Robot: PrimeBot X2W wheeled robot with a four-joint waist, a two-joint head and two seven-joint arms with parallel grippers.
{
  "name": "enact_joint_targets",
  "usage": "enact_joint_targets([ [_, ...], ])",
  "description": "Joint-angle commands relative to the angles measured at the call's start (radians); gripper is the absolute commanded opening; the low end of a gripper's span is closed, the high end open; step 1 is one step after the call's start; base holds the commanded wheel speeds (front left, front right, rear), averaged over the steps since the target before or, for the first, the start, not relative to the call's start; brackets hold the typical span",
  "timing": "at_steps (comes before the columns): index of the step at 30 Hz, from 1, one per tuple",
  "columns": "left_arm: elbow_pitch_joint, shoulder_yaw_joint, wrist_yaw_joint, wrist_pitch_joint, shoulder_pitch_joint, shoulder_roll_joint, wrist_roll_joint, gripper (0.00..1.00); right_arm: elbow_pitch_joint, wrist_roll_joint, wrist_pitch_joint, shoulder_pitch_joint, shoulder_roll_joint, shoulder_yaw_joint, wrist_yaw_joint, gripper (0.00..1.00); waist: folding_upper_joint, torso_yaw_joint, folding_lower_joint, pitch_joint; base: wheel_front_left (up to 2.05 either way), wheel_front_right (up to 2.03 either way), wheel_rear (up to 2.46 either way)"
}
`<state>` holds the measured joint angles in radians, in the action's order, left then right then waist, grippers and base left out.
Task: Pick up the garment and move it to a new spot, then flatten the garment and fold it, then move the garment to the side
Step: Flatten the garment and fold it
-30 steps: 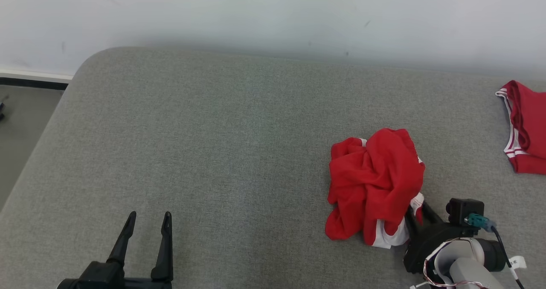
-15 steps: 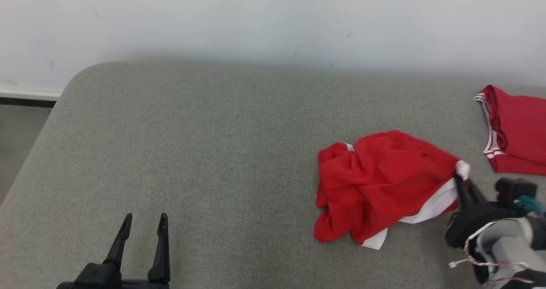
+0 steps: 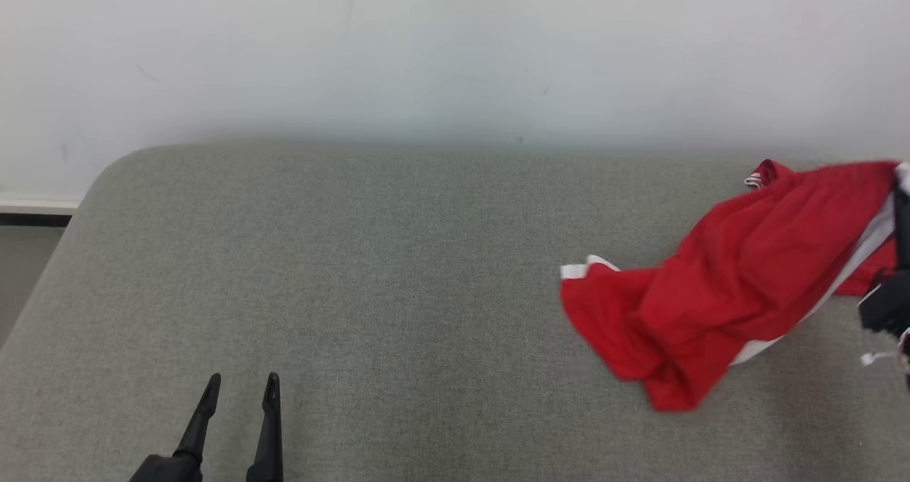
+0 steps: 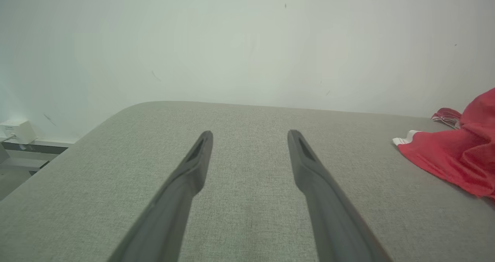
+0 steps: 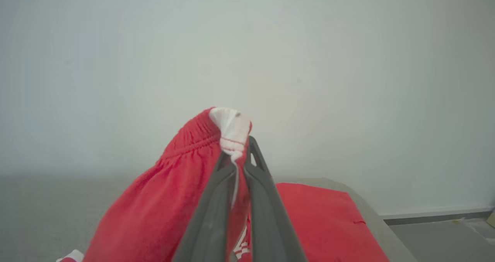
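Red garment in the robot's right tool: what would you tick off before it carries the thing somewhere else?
1. Grip: right tool shut on the red garment at its waistband: ok.
2. Lift: the cloth's lower end off the grey cushion: cannot tell.
3. Spare arm: left tool open, apart from the cloth: ok.
4. Bystander: second red garment lying flat, outside the grip: ok.
5. Layers pinched, one or several: cannot tell.

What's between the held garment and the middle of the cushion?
Nothing visible. The right hand is shut on the garment at its waistband; the grey cushion from it to the middle is bare. The open left hand sits near-left, and a second red garment lies further right, off that path.
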<state>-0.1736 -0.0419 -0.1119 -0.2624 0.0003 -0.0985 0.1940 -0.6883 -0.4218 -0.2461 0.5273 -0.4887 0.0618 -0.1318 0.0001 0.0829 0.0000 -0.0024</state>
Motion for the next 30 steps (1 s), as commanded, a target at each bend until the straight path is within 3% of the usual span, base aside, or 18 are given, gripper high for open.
enact_joint_targets([
  [1, -0.002, 0.004, 0.000, -0.003, 0.010, -0.002, 0.002, 1.00, 0.017, 0.008, 0.008, 0.010, -0.012, -0.015, 0.003, 0.00, -0.0001, -0.001, 0.0000, -0.009, 0.00, 0.00, 0.00],
  [4, -0.004, 0.005, -0.003, -0.003, 0.008, -0.003, 0.004, 1.00, 0.070, 0.028, 0.038, 0.015, -0.010, -0.037, 0.003, 0.00, -0.0001, 0.002, 0.0000, -0.016, 0.00, 0.00, 0.00],
  [9, 0.004, 0.003, -0.002, -0.003, 0.022, 0.007, -0.001, 1.00, 0.175, 0.058, 0.105, -0.019, 0.058, -0.009, 0.003, 0.00, -0.0001, 0.015, 0.0000, -0.026, 0.00, 0.00, 0.00],
  [15, 0.000, -0.002, -0.005, -0.003, 0.014, 0.011, -0.002, 1.00, 0.248, 0.080, 0.151, -0.038, 0.189, 0.072, 0.003, 0.00, -0.0001, 0.041, 0.0000, -0.025, 0.00, 0.00, 0.00],
  [16, 0.000, -0.002, -0.005, -0.003, 0.014, 0.011, -0.002, 1.00, 0.248, 0.080, 0.151, -0.038, 0.189, 0.072, 0.003, 0.00, -0.0001, 0.041, 0.0000, -0.025, 0.00, 0.00, 0.00],
  [20, -0.010, -0.006, -0.009, -0.003, -0.002, 0.010, 0.002, 1.00, 0.238, 0.075, 0.153, -0.051, 0.296, 0.162, 0.003, 0.00, -0.0001, 0.075, 0.0000, -0.017, 0.00, 0.00, 0.00],
  [30, -0.017, -0.024, -0.010, -0.003, -0.010, 0.022, 0.003, 1.00, 0.122, 0.075, 0.110, -0.100, 0.418, 0.359, 0.003, 0.00, -0.0001, 0.124, 0.0000, 0.009, 0.00, 0.00, 0.00],
])
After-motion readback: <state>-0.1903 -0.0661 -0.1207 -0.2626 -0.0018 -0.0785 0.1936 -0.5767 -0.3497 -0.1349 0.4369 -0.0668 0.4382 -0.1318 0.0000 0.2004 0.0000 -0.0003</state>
